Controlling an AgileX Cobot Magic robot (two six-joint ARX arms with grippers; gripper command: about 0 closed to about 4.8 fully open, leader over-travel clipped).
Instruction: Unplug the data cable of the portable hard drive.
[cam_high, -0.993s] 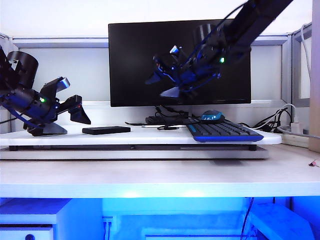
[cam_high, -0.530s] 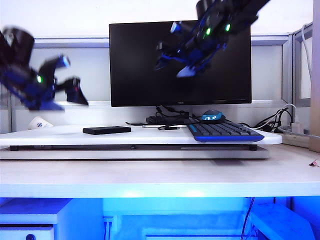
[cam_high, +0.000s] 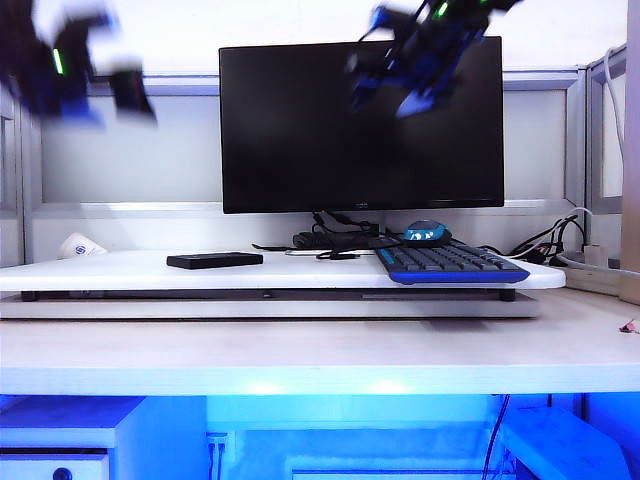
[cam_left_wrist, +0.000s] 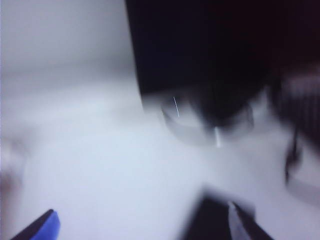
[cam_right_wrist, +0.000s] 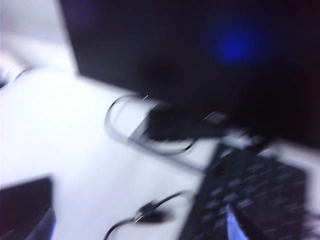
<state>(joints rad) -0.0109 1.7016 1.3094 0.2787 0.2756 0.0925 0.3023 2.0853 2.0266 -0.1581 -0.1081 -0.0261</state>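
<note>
While one drive (cam_high: 214, 260) and one cable (cam_right_wrist: 150, 214) lie apart on the tabletop (cam_high: 120, 270), left gripper (cam_high: 105, 75) and right gripper (cam_high: 395, 75) hang high, jaws wide, empty.

open air above the portable hard drive (cam_high: 214, 260), monitor (cam_high: 361, 128) behind, keyboard (cam_high: 450, 266) beside

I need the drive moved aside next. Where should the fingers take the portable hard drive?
Across its two long edges, from straight above: the portable hard drive lies flat and thin on the white shelf, so a sideways approach would likely scrape the shelf. The left gripper and the right gripper both hang open high above it.
</note>
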